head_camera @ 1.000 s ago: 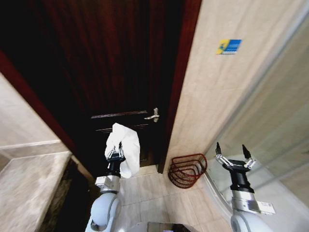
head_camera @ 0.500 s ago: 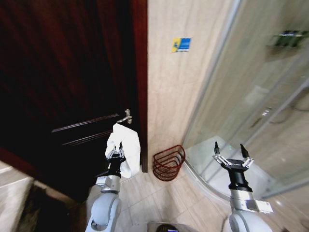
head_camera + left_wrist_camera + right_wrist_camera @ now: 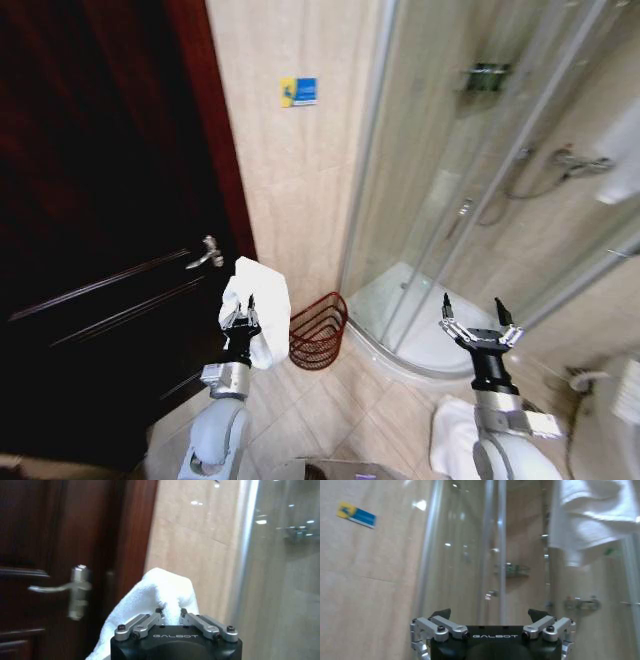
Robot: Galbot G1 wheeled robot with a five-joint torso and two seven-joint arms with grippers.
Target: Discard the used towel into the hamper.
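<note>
Reddish-brown wire hamper (image 3: pixel 318 332), one, open weave with horizontal bands, on the floor against the tiled wall beside the shower glass. One white towel (image 3: pixel 258 308) pinched in the left end effector (image 3: pixel 240 319), held up just left of it. Right end effector (image 3: pixel 471 323) spread wide, empty.

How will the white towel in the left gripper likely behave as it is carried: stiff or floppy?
Probably floppy: the towel droops in folds around the left gripper. Likely light, since the fingers hold it by a small pinch. It may swing or snag near the hamper.
</note>
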